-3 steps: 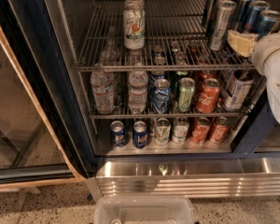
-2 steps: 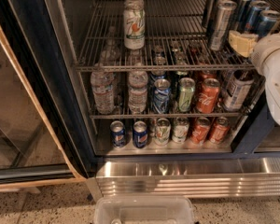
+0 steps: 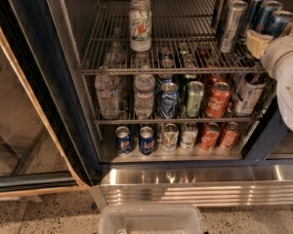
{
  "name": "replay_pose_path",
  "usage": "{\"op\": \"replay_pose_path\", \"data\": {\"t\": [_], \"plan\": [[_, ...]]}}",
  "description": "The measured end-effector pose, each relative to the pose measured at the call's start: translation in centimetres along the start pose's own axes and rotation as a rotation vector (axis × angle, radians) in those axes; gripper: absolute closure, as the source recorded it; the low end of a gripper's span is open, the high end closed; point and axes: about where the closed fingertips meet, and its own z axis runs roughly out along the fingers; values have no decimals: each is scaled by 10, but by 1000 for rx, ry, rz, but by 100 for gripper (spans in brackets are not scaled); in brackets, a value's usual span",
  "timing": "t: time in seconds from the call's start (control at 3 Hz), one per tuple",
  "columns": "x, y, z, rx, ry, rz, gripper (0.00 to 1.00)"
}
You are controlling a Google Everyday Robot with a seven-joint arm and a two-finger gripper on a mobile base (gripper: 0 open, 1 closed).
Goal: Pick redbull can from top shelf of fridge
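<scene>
The fridge [image 3: 49, 96] stands open, with its top shelf [image 3: 171, 70] a grey wire rack. At the shelf's right end stand blue-and-silver redbull cans; the nearest [image 3: 282, 21] is at the front, with another [image 3: 266, 9] behind it. My gripper [image 3: 261, 42], on a white arm coming in from the right edge, is at the shelf's right front, right against the lower part of the nearest redbull can. The arm hides the bottom of that can.
Plain silver slim cans [image 3: 231, 26] stand just left of the redbull cans. A white-green 7up can [image 3: 140, 29] stands mid-shelf. Water bottles [image 3: 107, 94] and soda cans [image 3: 217, 100] fill the lower racks. A clear plastic bin [image 3: 151, 219] sits on the floor below. The glass door [image 3: 19, 130] hangs open on the left.
</scene>
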Motion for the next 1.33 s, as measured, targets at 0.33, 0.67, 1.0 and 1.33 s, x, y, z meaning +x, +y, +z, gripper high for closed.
{"op": "replay_pose_path", "data": {"t": [0.33,0.67,1.0,1.33], "plan": [[0,0,0,0,0,0,64],[0,0,0,0,0,0,89],[0,0,0,0,0,0,100],[0,0,0,0,0,0,100]]}}
